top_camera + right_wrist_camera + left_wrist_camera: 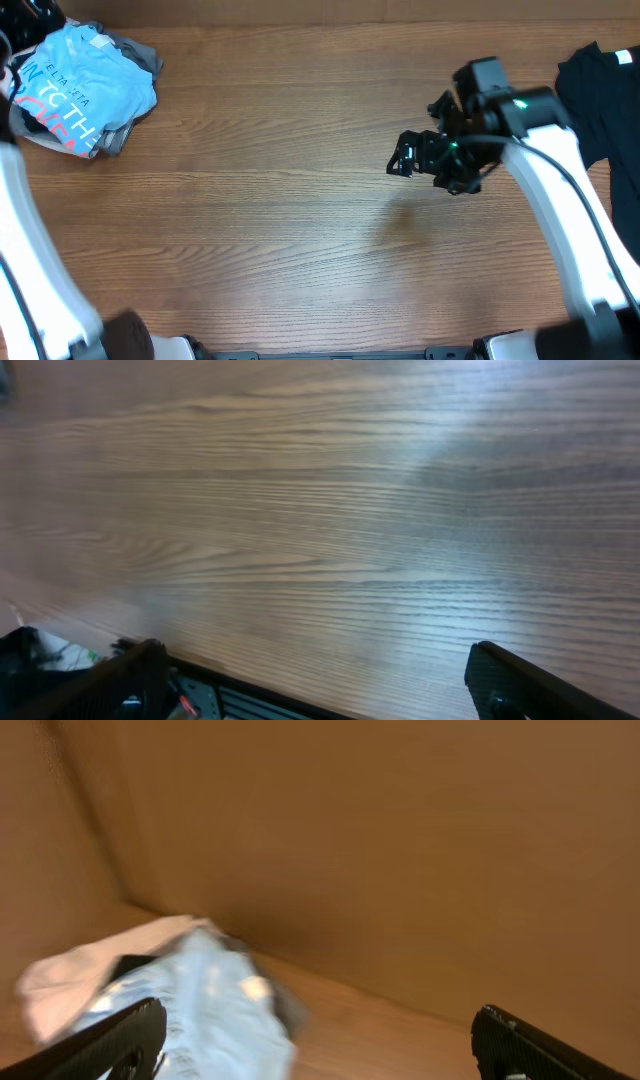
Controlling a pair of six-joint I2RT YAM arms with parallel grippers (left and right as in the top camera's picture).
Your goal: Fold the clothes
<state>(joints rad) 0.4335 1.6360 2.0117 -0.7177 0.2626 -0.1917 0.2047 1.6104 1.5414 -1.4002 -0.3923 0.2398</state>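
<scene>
While the left fingers (110, 1040) stand wide apart and empty, the light blue T-shirt (200, 1010) lies bunched well below and ahead of them, near the tabletop's (300, 220) far left edge. The right fingers (525, 685) gape empty too, open wood around them. A black garment (595, 95) lies behind them at the right edge.
</scene>
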